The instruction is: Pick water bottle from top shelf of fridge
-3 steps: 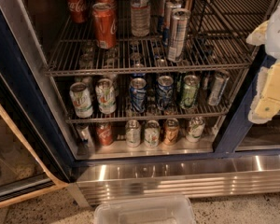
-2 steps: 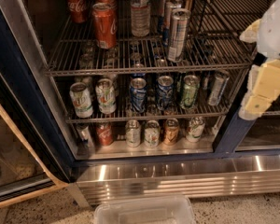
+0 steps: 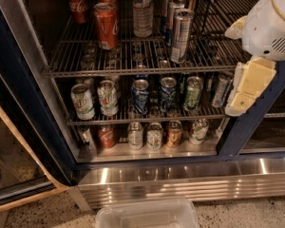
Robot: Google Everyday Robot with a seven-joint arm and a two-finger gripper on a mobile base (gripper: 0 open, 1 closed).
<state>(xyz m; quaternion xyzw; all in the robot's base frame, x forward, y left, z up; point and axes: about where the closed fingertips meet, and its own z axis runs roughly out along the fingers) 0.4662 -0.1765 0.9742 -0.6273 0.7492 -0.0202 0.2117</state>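
- A clear plastic container (image 3: 147, 215) is sitting on the speckled floor at the very bottom edge, just in front of the fridge (image 3: 180, 178) and its steel base.
- The gripper (image 3: 245, 92) is hanging at the right side, cream-coloured below a white wrist, in front of the fridge's dark blue upright. It is level with the middle rack and well apart from the drinks. Whether it is open or closed I cannot tell.
- Short cans (image 3: 154, 135) are standing in a row on the lowest level.
- More cans (image 3: 140, 96) are lining the middle rack (image 3: 133, 121) above them.
- On the top shelf (image 3: 80, 56), a red cola can (image 3: 106, 26) is standing front left and a slim silver can (image 3: 181, 28) front right.
- The water bottle (image 3: 143, 14) is standing upright between them, farther back near the shelf's middle, its top running out of view.
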